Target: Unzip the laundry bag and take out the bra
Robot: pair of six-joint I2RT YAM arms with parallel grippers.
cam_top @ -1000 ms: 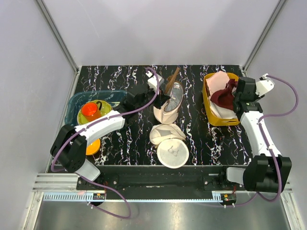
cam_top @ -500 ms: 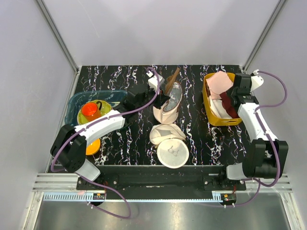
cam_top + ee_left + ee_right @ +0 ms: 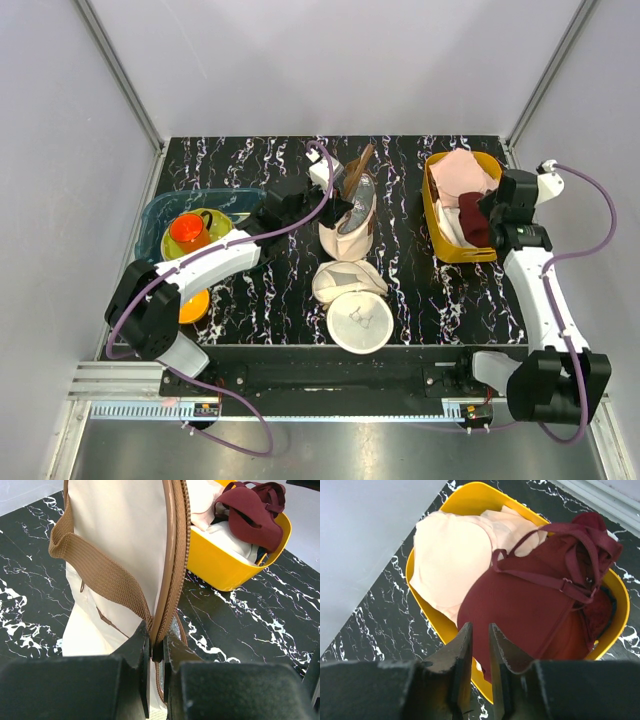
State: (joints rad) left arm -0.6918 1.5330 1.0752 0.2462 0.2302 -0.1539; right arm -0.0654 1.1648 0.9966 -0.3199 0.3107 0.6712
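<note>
The cream laundry bag [image 3: 348,228] stands on edge at the table's middle. My left gripper [image 3: 343,207] is shut on its brown zipper band [image 3: 176,555]. In the left wrist view the bag's cream side [image 3: 120,540] shows above the left gripper [image 3: 157,647]. The pale pink bra [image 3: 460,172] lies in the yellow tub [image 3: 437,235] at the right, beside a dark red bra [image 3: 473,215]. My right gripper [image 3: 493,212] hangs over the tub's right side. In the right wrist view the right gripper [image 3: 480,635] stands slightly open and empty above the dark red bra [image 3: 535,595], with the pink bra [image 3: 452,555] beyond.
Two whitish mesh bags lie at the front middle, one triangular-looking [image 3: 347,277] and one round [image 3: 358,320]. A blue bin [image 3: 160,215] at the left holds an orange cup [image 3: 188,230] on a green plate. An orange dish [image 3: 196,303] sits under the left arm.
The right arm moved a little further left over the tub, jaws narrowing. The dark red bra shifted in the tub. The left arm and bag have not moved.
</note>
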